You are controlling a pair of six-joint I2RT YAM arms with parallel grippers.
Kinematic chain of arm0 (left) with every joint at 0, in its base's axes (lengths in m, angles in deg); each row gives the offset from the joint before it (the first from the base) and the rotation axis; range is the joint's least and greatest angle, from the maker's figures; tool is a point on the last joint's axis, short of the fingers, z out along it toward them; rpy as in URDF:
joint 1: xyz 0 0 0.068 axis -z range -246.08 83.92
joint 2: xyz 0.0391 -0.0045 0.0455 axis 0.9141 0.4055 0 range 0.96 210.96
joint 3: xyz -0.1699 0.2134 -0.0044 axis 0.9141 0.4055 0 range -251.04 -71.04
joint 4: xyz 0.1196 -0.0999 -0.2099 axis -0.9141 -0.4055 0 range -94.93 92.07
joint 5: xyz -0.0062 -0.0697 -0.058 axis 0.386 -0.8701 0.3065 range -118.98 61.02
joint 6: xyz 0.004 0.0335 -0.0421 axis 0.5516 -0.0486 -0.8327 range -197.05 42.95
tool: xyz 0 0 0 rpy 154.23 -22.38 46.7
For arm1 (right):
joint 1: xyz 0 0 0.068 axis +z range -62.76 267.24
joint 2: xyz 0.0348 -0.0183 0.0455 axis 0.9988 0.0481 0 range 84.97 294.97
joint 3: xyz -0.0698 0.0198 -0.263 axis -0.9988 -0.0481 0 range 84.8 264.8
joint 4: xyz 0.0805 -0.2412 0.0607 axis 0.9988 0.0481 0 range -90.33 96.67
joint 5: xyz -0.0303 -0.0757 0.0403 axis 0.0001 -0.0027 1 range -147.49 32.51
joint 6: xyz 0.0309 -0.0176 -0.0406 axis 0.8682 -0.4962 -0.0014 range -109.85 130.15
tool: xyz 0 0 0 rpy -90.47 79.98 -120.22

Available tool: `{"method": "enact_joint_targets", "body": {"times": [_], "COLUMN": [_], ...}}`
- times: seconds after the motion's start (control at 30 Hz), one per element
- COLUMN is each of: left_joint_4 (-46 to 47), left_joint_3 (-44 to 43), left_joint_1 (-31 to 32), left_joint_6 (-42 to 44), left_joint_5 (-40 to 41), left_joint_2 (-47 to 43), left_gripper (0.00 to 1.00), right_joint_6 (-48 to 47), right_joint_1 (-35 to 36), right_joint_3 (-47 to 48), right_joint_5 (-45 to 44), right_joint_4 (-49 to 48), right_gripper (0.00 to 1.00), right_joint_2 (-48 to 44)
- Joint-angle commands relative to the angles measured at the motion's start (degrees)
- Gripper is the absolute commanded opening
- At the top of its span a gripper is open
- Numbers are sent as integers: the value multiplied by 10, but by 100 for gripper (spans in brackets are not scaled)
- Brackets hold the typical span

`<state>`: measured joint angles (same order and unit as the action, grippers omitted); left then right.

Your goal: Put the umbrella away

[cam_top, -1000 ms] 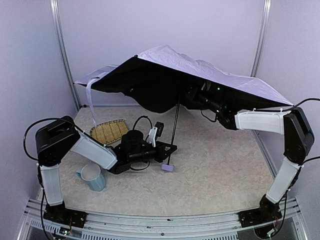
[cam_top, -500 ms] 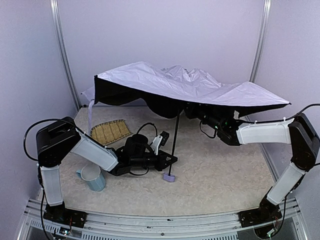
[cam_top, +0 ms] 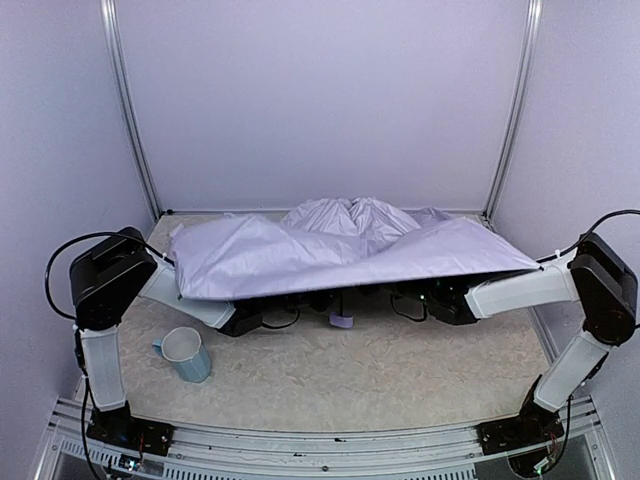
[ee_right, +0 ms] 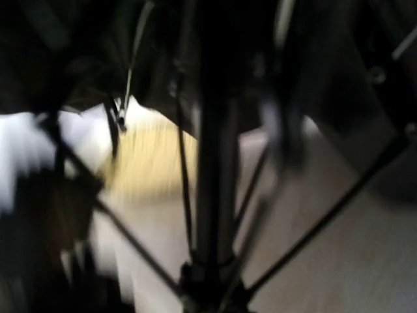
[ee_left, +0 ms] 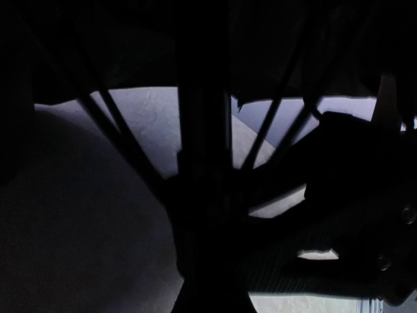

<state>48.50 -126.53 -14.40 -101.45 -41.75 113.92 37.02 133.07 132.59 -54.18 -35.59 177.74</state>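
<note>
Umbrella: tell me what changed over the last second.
The umbrella canopy dropped from high over the table to low, flattening out and draping over the front ends of both arms. The right arm came down with it, its forearm now near level. The handle knob stayed near the table's middle. The blue cup and the left arm barely moved.

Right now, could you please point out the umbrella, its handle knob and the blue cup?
umbrella (cam_top: 300, 262), top view, pale canopy fabric.
handle knob (cam_top: 342, 321), top view, lavender end.
blue cup (cam_top: 195, 368), top view, outer wall.
</note>
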Motion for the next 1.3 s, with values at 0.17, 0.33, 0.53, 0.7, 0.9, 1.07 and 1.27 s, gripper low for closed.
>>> {"method": "enact_joint_targets", "body": {"times": [0.17,0.33,0.53,0.7,0.9,1.07,1.27], "left_joint_4": [139,134,101,87,65,-25,-90], "left_joint_3": [-22,-7,0,0,-11,-39,-15], "left_joint_1": [-2,8,27,40,46,66,93], "left_joint_6": [25,48,111,140,141,181,227], "left_joint_5": [21,30,36,-5,-41,-47,-71], "left_joint_2": [-31,-39,-54,-58,-56,-59,-94], "left_gripper": [0,0,0,0,5,26,44], "right_joint_6": [-9,-10,-16,-20,15,1,-63], "right_joint_1": [20,9,0,-11,-65,-141,-244], "right_joint_3": [-28,7,30,17,-12,-18,-3], "right_joint_5": [32,34,21,30,33,8,-16], "right_joint_4": [102,94,86,57,12,-1,36], "right_gripper": [14,30,42,12,0,0,0], "right_joint_2": [4,-3,7,-13,-74,-168,-271]}}
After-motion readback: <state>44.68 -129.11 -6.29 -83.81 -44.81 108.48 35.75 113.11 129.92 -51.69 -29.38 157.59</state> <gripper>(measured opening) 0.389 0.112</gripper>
